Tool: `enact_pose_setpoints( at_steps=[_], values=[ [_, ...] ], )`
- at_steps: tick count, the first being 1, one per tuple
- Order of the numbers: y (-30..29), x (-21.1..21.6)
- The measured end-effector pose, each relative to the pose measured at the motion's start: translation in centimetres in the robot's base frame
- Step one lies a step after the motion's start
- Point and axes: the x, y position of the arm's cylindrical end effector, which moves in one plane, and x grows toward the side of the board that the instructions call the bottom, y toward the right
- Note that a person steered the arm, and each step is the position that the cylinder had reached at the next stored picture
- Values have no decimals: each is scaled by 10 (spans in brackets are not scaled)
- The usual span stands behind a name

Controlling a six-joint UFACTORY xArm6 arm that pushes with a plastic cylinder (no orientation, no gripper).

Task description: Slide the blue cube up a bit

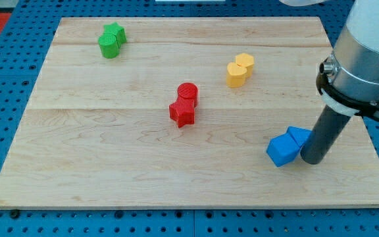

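Note:
The blue cube (281,151) sits at the lower right of the wooden board (110,151). A second blue block (299,136) touches it on its upper right side; its shape is partly hidden by the rod. My tip (310,160) rests on the board just to the right of the blue cube, touching or almost touching both blue blocks. The dark rod rises from it to the grey arm body at the view's right edge.
A red cylinder (187,93) and a red star-like block (182,114) stand together mid-board. Two yellow blocks (239,70) stand upper right of centre. Two green blocks (112,40) stand at the upper left. The board's right edge is close to my tip.

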Motion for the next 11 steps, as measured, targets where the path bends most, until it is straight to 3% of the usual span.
enact_pose_setpoints(
  at_steps=[2,5,7,11],
  values=[
    [7,56],
    [-21,49],
    [-21,12],
    [-27,12]
  ],
)
